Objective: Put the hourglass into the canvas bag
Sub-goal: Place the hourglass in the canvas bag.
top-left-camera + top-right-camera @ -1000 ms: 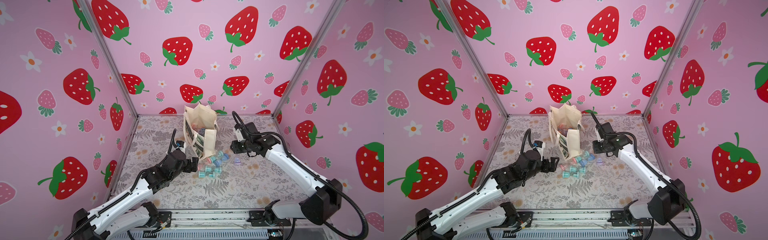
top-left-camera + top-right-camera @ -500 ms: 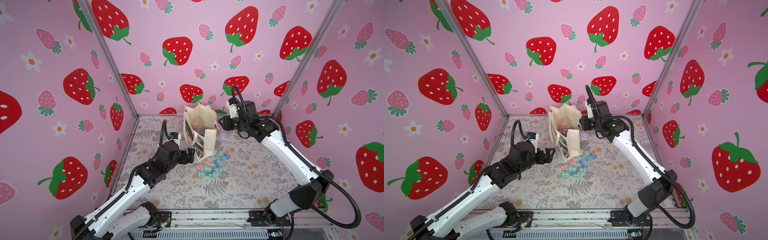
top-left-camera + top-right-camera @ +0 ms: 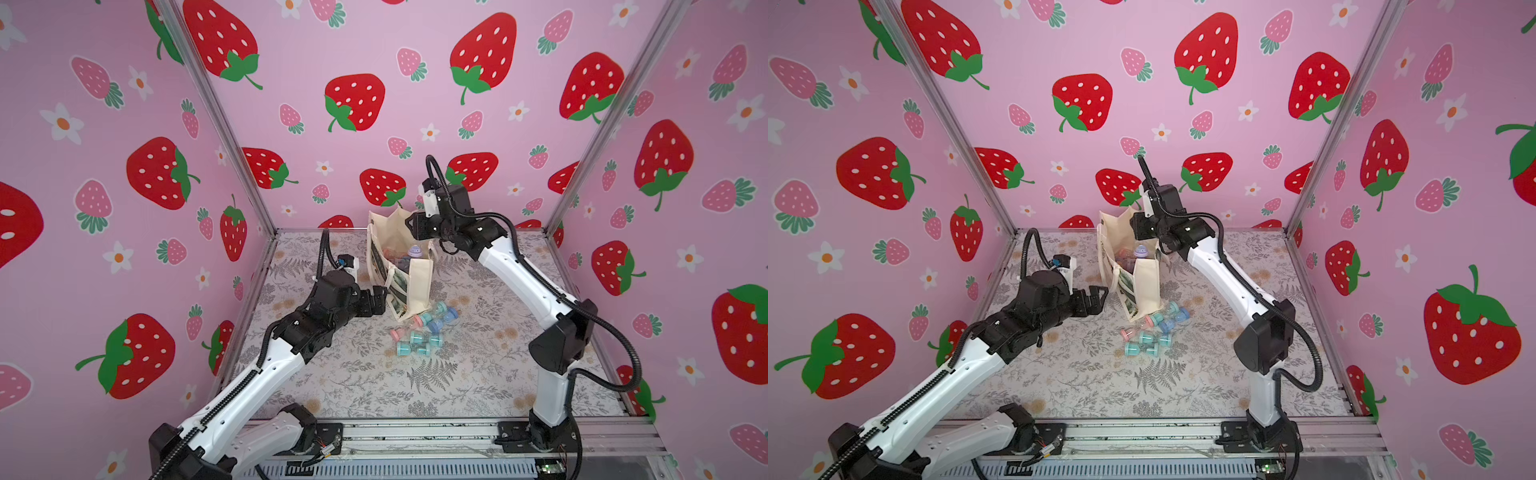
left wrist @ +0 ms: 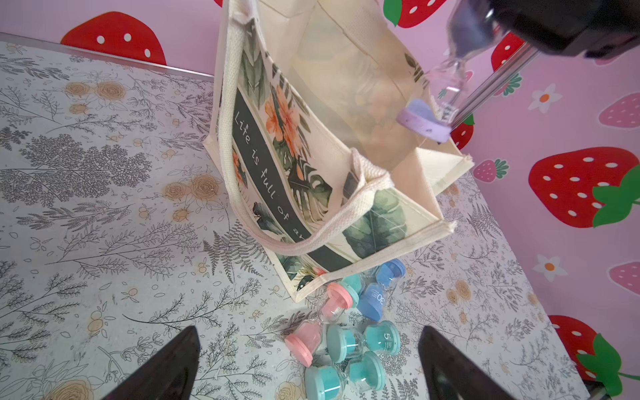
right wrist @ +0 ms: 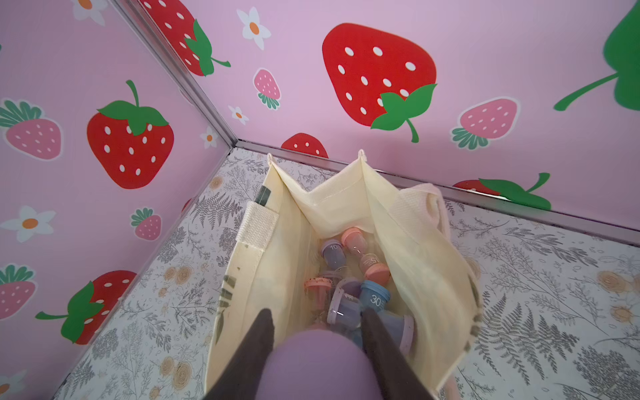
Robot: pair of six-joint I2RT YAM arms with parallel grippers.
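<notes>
The cream canvas bag [image 3: 409,286] [image 3: 1144,286] with leaf print stands open at the back of the table. My right gripper [image 3: 415,242] [image 5: 317,322] is shut on a purple hourglass [image 3: 414,251] [image 3: 1141,250] [image 5: 318,367], held upright just over the bag's mouth [image 5: 415,263]. Its lower purple cap [image 4: 424,120] sits level with the bag's rim [image 4: 436,166]. Several hourglasses [image 5: 349,270] lie inside the bag. My left gripper [image 3: 380,301] [image 3: 1100,297] [image 4: 309,332] hangs open beside the bag's printed front, holding nothing.
Several loose teal, pink and blue hourglasses [image 3: 419,332] [image 3: 1154,332] [image 4: 346,329] lie in a heap on the fern-print table against the bag's near corner. One bag handle [image 4: 311,242] droops over the front. Strawberry walls close in the back and both sides.
My right gripper has risen from the table with the purple hourglass and swung left to above the bag's mouth. The left gripper has drawn slightly up and back, still open.
</notes>
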